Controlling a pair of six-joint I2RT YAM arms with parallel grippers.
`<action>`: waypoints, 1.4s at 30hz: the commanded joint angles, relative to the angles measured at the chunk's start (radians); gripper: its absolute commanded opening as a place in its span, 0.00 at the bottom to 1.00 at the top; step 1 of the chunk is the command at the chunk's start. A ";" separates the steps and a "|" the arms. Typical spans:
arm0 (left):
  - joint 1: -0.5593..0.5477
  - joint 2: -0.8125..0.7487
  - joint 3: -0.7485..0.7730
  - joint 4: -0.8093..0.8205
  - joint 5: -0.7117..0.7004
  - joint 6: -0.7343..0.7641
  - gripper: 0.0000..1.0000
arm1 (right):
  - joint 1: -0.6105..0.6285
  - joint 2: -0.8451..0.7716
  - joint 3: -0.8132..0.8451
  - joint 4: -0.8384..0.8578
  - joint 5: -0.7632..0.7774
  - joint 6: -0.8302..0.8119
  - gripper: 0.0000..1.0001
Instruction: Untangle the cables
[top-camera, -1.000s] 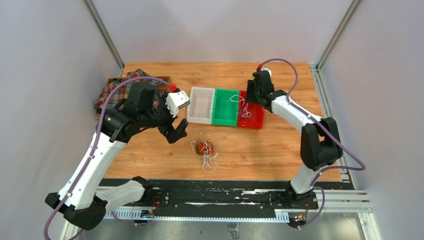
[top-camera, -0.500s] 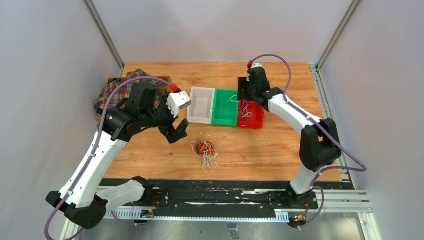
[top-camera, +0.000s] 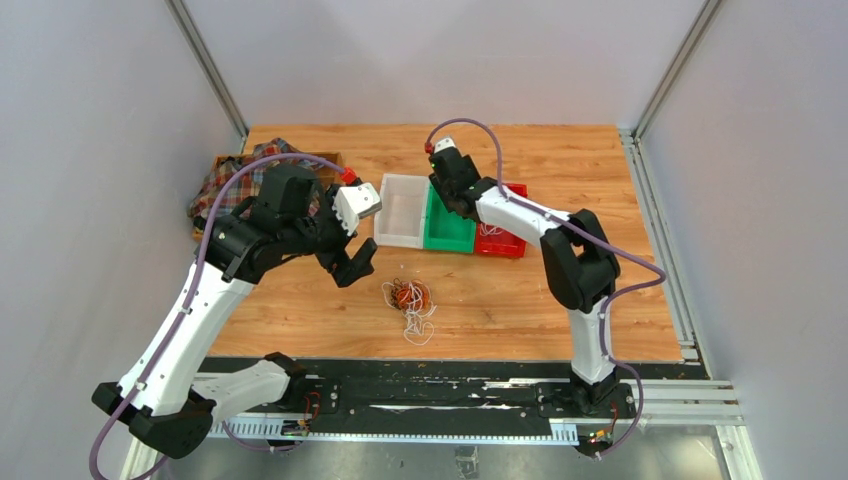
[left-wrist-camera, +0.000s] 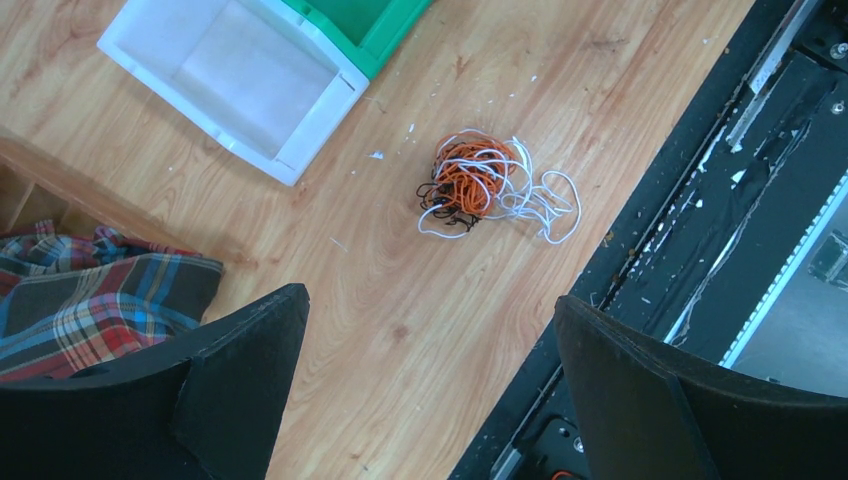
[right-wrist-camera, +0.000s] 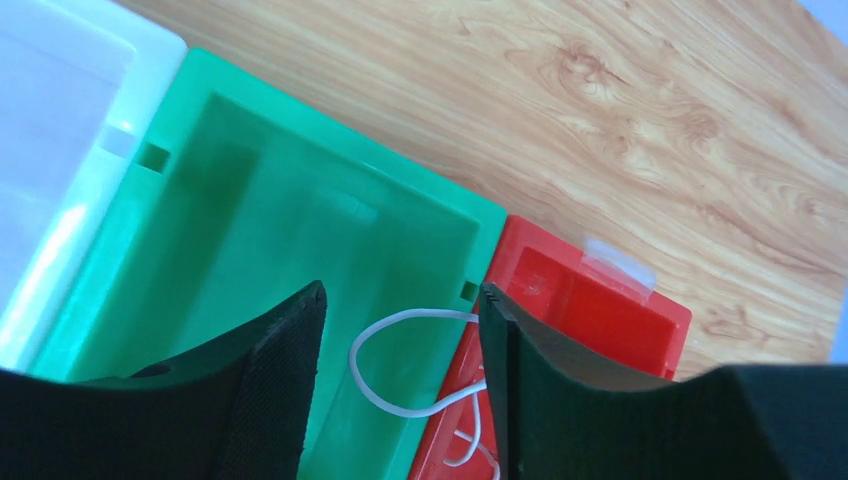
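Cables (left-wrist-camera: 480, 185) in a light, limp orange-white-dark tangle lie below and ahead of the wide-open left gripper (left-wrist-camera: 428, 300), the loose white outer loops (left-wrist-camera: 540, 200) likely the best hold; right gripper (right-wrist-camera: 402, 292) hangs parted, empty.

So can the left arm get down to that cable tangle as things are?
Probably yes. The left gripper hangs open above the table near the cable tangle, with nothing lying between them, and the right gripper is away over the green bin.
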 joint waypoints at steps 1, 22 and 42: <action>0.000 -0.008 0.016 -0.001 0.002 0.011 0.98 | 0.022 0.029 0.040 0.016 0.166 -0.129 0.55; 0.000 -0.009 0.001 -0.003 0.012 0.012 0.98 | -0.030 -0.157 -0.106 0.078 0.167 0.006 0.01; 0.000 0.015 -0.059 -0.001 -0.016 0.052 0.98 | -0.182 -0.101 -0.258 0.057 -0.205 0.270 0.06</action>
